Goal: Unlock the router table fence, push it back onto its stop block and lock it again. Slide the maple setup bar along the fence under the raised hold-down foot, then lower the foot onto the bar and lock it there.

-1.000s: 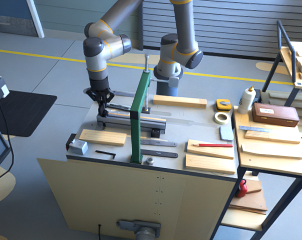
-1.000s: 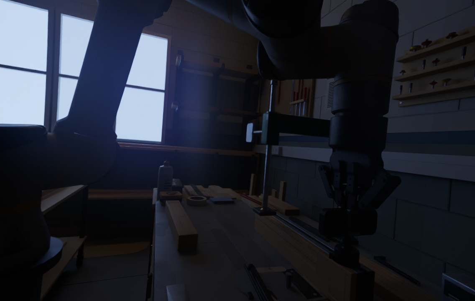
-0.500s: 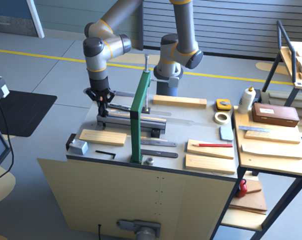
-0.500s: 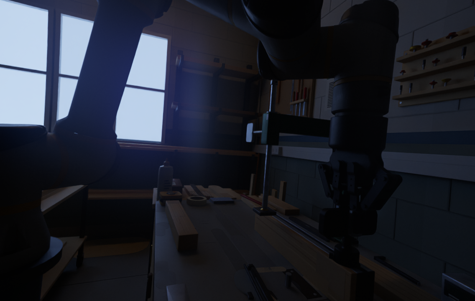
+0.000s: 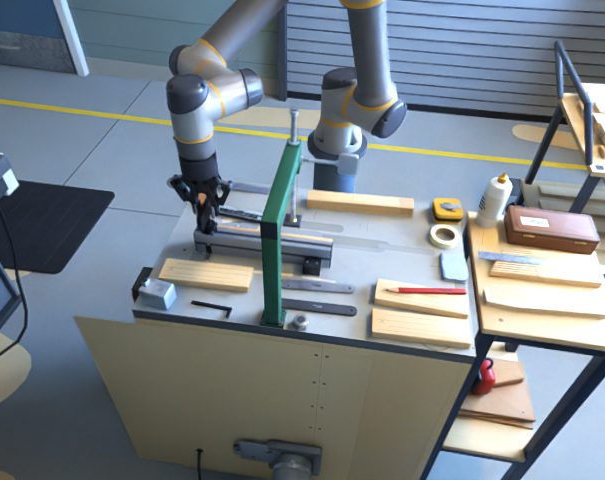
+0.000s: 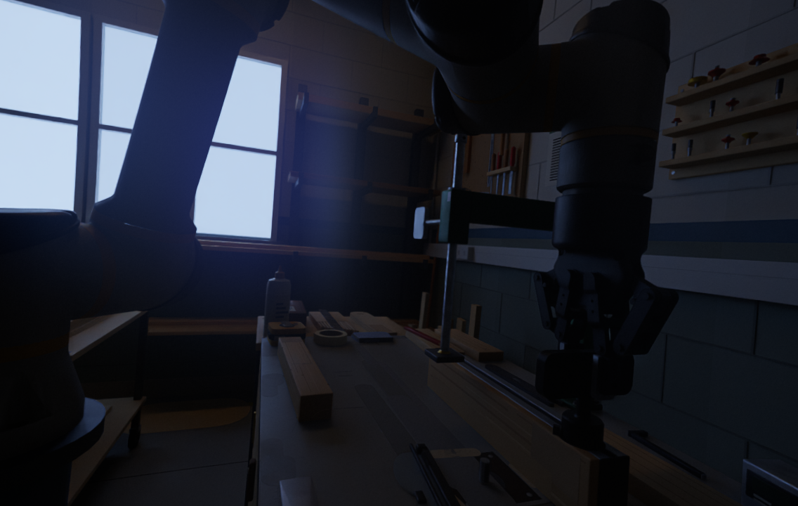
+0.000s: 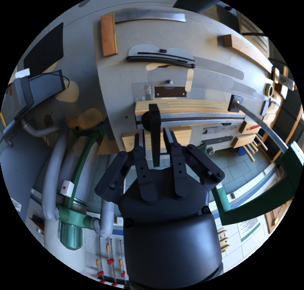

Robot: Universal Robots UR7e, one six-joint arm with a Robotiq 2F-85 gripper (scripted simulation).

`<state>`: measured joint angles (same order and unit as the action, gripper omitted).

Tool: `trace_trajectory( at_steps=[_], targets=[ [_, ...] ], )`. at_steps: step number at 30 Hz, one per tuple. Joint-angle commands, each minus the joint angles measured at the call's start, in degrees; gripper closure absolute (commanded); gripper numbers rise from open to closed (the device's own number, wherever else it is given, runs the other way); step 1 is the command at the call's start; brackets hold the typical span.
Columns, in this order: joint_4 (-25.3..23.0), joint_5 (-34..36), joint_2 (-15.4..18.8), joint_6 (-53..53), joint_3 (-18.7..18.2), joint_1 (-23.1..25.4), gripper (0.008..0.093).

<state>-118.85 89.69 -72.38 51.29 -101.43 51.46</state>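
The router table fence (image 5: 269, 243) (image 7: 190, 113) is a grey rail with a wooden face, lying across the left half of the table top. Its black lock lever (image 7: 154, 133) stands upright at the fence's left end. My gripper (image 5: 203, 219) (image 6: 584, 377) (image 7: 155, 140) is directly above that end with the lever between its fingers, open and holding nothing. The maple setup bar (image 5: 360, 202) (image 6: 303, 376) lies on the table behind the fence. The hold-down foot (image 5: 293, 219) (image 7: 234, 103) hangs on a steel rod from the green frame (image 5: 276, 227), close over the fence.
The green frame's front post stands at the table's front edge. A stop block (image 5: 312, 266), steel rules, wooden boards (image 5: 207, 274), a hex key and a grey box (image 5: 158, 293) lie in front of the fence. A side table (image 5: 545, 289) stands to the right.
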Motion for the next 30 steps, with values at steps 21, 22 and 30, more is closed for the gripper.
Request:
trace_trajectory(
  at_steps=[21, 22, 30],
  targets=[
    [0.0, 0.0, 0.0, 0.0, 0.0, 0.0, 0.0334],
    [0.0, 0.0, 0.0, 0.0, 0.0, 0.0, 0.0334],
    [0.2, 0.0, -0.2, 0.0, 0.2, 0.0, 0.0334]
  ],
)
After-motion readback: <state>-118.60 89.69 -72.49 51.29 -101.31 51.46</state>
